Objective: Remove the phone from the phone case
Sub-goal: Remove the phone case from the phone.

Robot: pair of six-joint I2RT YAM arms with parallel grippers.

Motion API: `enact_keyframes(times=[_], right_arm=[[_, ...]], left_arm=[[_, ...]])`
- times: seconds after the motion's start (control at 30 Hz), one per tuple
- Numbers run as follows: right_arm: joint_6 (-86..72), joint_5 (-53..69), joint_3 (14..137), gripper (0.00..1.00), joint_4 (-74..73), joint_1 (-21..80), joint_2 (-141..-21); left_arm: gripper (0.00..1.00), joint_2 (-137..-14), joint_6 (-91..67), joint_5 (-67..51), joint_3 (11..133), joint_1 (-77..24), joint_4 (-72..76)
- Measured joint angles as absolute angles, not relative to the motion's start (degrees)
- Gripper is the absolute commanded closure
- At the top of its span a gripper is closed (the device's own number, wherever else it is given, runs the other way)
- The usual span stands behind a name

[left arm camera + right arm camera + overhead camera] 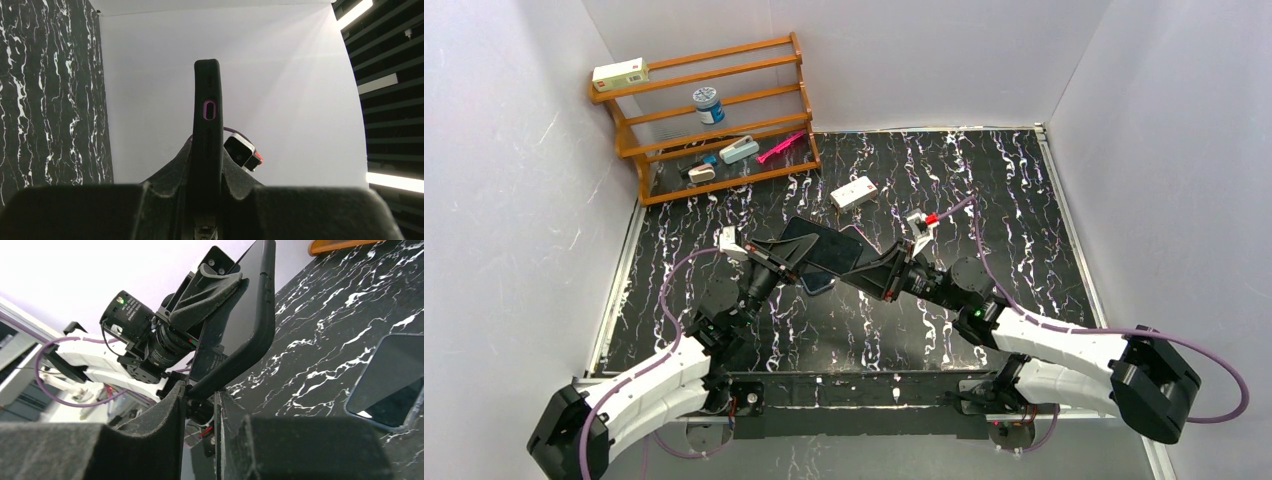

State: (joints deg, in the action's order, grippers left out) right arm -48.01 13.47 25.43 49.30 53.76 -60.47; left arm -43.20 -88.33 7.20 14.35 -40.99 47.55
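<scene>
A black phone case [824, 245] hangs above the middle of the table, held from both sides. My left gripper [789, 255] is shut on its left end; in the left wrist view the case [207, 85] stands edge-on between the fingers, showing a pink-rimmed cutout. My right gripper [864, 268] is shut on the opposite corner, and its fingers [201, 390] pinch the lower edge of the case [245, 325]. A phone [390, 382] with a dark screen and pale blue rim lies flat on the table. In the top view the phone [820, 284] is partly hidden under the case.
A wooden rack [714, 110] stands at the back left with boxes, a jar and small items on its shelves. A white box [854, 192] lies on the dark marbled table behind the grippers. White walls close in three sides.
</scene>
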Motion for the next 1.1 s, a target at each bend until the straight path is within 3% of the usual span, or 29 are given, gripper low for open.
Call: enact_keyframes(times=[0.8,1.1], right_arm=[[-25.7,15.2,31.4,0.99,41.6,52.7,-64.6],[-18.4,12.0,31.3,0.99,32.5,45.6,-70.1]], left_arm=[[1.0,-42.1,-90.0,9.7,14.4,-38.9,44.8],[1.0,-41.5,-90.4,-2.5,16.1,-41.8,46.0]])
